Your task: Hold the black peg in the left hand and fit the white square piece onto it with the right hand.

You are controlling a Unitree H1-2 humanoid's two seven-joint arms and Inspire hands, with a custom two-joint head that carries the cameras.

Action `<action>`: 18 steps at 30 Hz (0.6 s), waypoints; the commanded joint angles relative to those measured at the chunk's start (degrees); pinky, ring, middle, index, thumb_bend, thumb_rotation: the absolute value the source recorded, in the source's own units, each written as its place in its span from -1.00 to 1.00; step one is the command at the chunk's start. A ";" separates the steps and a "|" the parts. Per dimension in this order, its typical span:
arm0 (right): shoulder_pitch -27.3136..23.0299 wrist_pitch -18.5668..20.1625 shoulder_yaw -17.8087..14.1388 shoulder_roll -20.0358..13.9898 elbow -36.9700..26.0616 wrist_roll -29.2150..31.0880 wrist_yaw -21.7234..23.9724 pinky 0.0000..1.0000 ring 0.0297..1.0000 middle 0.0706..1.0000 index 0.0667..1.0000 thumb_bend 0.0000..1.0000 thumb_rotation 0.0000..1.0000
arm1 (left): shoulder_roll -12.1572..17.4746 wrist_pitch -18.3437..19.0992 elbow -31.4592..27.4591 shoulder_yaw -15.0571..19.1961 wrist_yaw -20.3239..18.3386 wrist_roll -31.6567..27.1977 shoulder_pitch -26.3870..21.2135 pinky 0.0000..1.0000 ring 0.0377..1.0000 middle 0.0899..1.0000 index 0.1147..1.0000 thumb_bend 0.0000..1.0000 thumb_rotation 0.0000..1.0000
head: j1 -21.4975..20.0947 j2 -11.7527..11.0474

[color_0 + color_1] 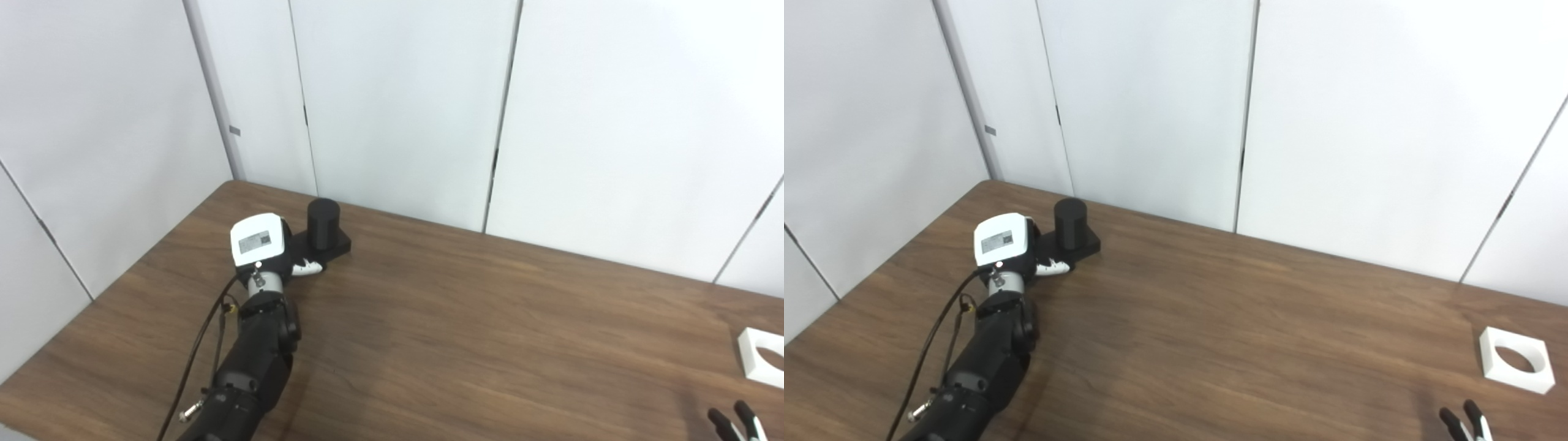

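Observation:
The black peg [323, 223], a short cylinder on a flat black square base, stands upright on the wooden table near its far left corner. My left hand [264, 245] has reached the near-left side of that base; its white back faces the camera and hides the fingers, so a grip cannot be confirmed. One thumb tip [306, 267] lies along the base's front edge. The white square piece [1516, 359], with a round hole, lies flat at the far right. Only the fingertips of my right hand [1465, 422] show at the bottom edge, spread and empty, well short of the piece.
The brown wooden table [465, 318] runs up to white wall panels [398, 104] behind and on the left. The peg stands close to the back edge. A black cable [196, 355] hangs along my left forearm.

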 commanded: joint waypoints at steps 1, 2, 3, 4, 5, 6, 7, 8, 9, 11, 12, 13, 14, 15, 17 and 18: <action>0.22 0.16 -0.26 0.27 -0.59 0.04 0.25 1.00 0.91 0.82 1.00 0.25 1.00 | 1.96 0.20 -0.49 -0.72 1.67 -1.20 -0.64 0.54 0.50 0.26 -0.18 0.04 -0.90 | -0.03 0.12; 0.23 0.13 -0.25 0.27 -0.59 -0.03 0.25 1.00 0.92 0.83 1.00 0.25 1.00 | 2.11 0.19 -0.94 -1.01 1.63 -1.85 -0.43 0.53 0.50 0.27 -0.18 0.04 -0.90 | -0.11 0.19; 0.24 0.16 -0.24 0.27 -0.66 0.01 0.30 1.00 0.92 0.82 1.00 0.25 1.00 | 2.19 0.21 -1.46 -1.25 1.46 -2.23 -0.19 0.53 0.49 0.26 -0.18 0.04 -0.90 | -0.11 0.19; 0.29 0.21 -0.20 0.28 -0.82 -0.11 0.29 1.00 0.92 0.82 1.00 0.24 1.00 | 2.25 0.24 -2.09 -1.45 1.11 -2.42 0.11 0.53 0.48 0.26 -0.18 0.04 -0.90 | -0.45 0.35; 0.32 0.21 -0.17 0.30 -0.91 -0.23 0.26 1.00 0.92 0.82 1.00 0.24 1.00 | 2.36 0.25 -2.67 -1.77 0.87 -2.61 0.41 0.53 0.48 0.26 -0.18 0.04 -0.90 | -0.45 0.35; 0.35 0.35 -0.17 0.37 -1.03 -0.06 0.29 1.00 0.92 0.82 1.00 0.24 1.00 | 2.52 0.20 -3.27 -2.16 0.80 -3.12 0.74 0.53 0.47 0.25 -0.18 0.04 -0.90 | -0.67 0.46; 0.34 0.62 -0.20 0.51 -1.18 0.28 0.33 1.00 0.93 0.82 1.00 0.25 1.00 | 2.59 -0.02 -3.95 -2.48 0.97 -3.85 1.17 0.53 0.46 0.24 -0.18 0.04 -0.90 | -0.91 0.62; 0.31 0.88 -0.23 0.64 -1.25 0.53 0.33 1.00 0.93 0.83 1.00 0.25 1.00 | 2.60 -0.49 -4.94 -2.75 1.24 -4.74 1.77 0.56 0.46 0.25 -0.17 0.04 -0.90 | -1.02 0.69; 0.29 0.99 -0.17 0.65 -1.29 0.30 0.27 1.00 0.93 0.83 1.00 0.25 1.00 | 2.60 -1.13 -6.29 -3.02 1.44 -5.72 2.54 0.56 0.46 0.25 -0.17 0.04 -0.90 | -1.30 0.76; 0.28 0.74 0.06 0.56 -1.22 -0.93 -0.01 1.00 0.93 0.83 1.00 0.26 1.00 | 2.41 -2.61 -9.79 -3.29 1.02 -8.26 4.34 0.59 0.49 0.25 -0.17 0.04 -0.90 | -1.58 0.88; 0.26 0.59 0.13 0.56 -1.19 -1.25 -0.08 1.00 0.94 0.83 1.00 0.25 1.00 | 2.31 -2.97 -11.46 -3.43 0.51 -9.44 5.14 0.61 0.53 0.28 -0.17 0.04 -0.90 | -1.72 0.94; 0.24 0.42 0.15 0.66 -1.16 -1.11 -0.06 1.00 0.94 0.84 1.00 0.24 1.00 | 1.98 -3.35 -13.78 -3.51 -0.12 -10.86 6.24 0.63 0.55 0.30 -0.17 0.04 -0.90 | -1.91 1.02; 0.22 0.34 0.13 0.79 -1.15 -0.81 -0.02 1.00 0.94 0.84 1.00 0.22 1.00 | 1.69 -3.67 -15.70 -3.67 -0.42 -11.86 7.20 0.63 0.57 0.32 -0.17 0.04 -0.90 | -1.91 1.02; 0.23 0.42 0.11 0.91 -1.21 -0.61 -0.01 1.00 0.95 0.84 1.00 0.20 1.00 | 1.27 -4.08 -17.47 -3.76 -0.43 -12.79 8.16 0.62 0.57 0.33 -0.17 0.04 -0.90 | -1.96 1.06; 0.28 1.06 0.15 1.13 -1.58 -0.68 -0.10 1.00 0.97 0.84 1.00 0.17 1.00 | 0.44 -4.53 -20.32 -3.89 -0.42 -14.33 9.73 0.58 0.56 0.33 -0.16 0.04 -0.90 | -2.20 1.16; 0.31 1.07 0.12 1.29 -1.68 -0.23 -0.05 1.00 0.97 0.84 1.00 0.17 1.00 | -0.17 -4.78 -22.44 -4.20 -0.83 -15.03 10.88 0.57 0.56 0.33 -0.16 0.04 -0.90 | -2.44 1.27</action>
